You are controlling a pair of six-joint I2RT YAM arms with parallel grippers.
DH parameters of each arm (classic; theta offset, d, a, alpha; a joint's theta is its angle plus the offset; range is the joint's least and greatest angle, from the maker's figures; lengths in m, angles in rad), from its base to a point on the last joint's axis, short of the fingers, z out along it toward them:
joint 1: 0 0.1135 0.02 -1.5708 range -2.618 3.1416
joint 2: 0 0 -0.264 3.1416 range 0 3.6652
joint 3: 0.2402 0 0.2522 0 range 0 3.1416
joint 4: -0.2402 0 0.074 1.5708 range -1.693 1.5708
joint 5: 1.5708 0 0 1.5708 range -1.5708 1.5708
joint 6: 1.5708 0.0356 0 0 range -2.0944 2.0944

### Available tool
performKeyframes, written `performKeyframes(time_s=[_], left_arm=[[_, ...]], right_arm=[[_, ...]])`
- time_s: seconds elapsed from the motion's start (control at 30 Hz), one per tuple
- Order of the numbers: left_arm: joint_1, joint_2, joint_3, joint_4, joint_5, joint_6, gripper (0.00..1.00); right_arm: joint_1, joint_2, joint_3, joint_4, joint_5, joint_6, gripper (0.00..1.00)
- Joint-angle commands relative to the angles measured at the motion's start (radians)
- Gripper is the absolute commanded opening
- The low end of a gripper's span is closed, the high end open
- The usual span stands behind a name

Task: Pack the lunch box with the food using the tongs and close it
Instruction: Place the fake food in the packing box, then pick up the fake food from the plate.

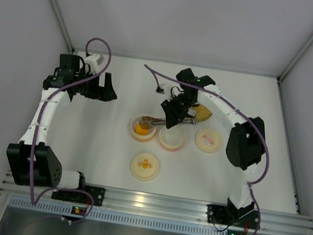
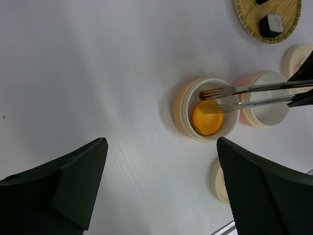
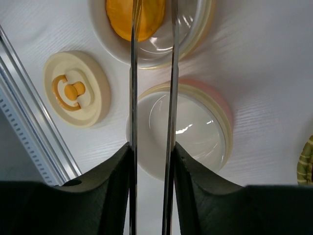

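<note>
The orange ball (image 1: pixel 142 129) (image 2: pixel 207 118) (image 3: pixel 134 17) lies in the lunch box's yellow bowl (image 2: pixel 183 105). My right gripper (image 1: pixel 176 113) (image 3: pixel 152 152) is shut on the tongs (image 2: pixel 259 95) (image 3: pixel 133 98), a finger pressed against the outside of each arm. The tongs reach over the empty pink bowl (image 1: pixel 172 139) (image 3: pixel 195 127), and their tips stand slightly apart over the ball inside the yellow bowl. A dark-wrapped sushi piece (image 2: pixel 271 24) sits on a bamboo plate (image 2: pixel 249 14). My left gripper (image 1: pixel 98 87) (image 2: pixel 161 181) hovers open over bare table at the left, holding nothing.
A cream lid with an orange knob (image 1: pixel 144 166) (image 3: pixel 76 88) lies near the front. Another cream lid (image 1: pixel 208 140) lies right of the pink bowl. The bamboo plate (image 1: pixel 203 113) sits behind the bowls, partly under my right arm. An aluminium rail (image 1: pixel 155 204) runs along the front edge.
</note>
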Motion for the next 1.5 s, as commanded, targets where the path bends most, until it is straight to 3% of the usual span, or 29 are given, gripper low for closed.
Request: performKeyframes(time_s=[0.0, 0.1, 0.47, 0.77, 0.97, 1.13, 1.3, 1.47], left_arm=[[0.003, -0.002, 0.005, 0.026, 0.034, 0.017, 0.98], [0.002, -0.013, 0.012, 0.015, 0.028, 0.025, 0.98], [0.003, -0.04, 0.037, -0.017, 0.022, 0.032, 0.98], [0.002, -0.037, 0.032, -0.019, 0.027, 0.04, 0.98], [0.003, -0.02, 0.025, 0.003, 0.042, 0.028, 0.98], [0.002, -0.014, 0.022, 0.004, 0.045, 0.029, 0.98], [0.002, -0.019, 0.011, 0.004, 0.036, 0.037, 0.98], [0.003, -0.02, 0.003, 0.007, 0.034, 0.038, 0.98]], right_arm=[[0.027, -0.011, 0.08, 0.014, -0.008, 0.003, 0.38], [0.026, -0.02, 0.114, -0.005, -0.003, 0.005, 0.41], [-0.028, -0.128, 0.148, -0.012, 0.038, 0.034, 0.4], [-0.276, -0.263, 0.002, 0.007, 0.069, 0.051, 0.4], [-0.411, -0.265, -0.039, 0.043, 0.217, 0.093, 0.41], [-0.412, -0.239, -0.016, 0.041, 0.279, 0.166, 0.42], [-0.401, -0.224, -0.012, 0.061, 0.299, 0.206, 0.53], [-0.376, -0.192, -0.01, 0.075, 0.329, 0.212, 0.54]])
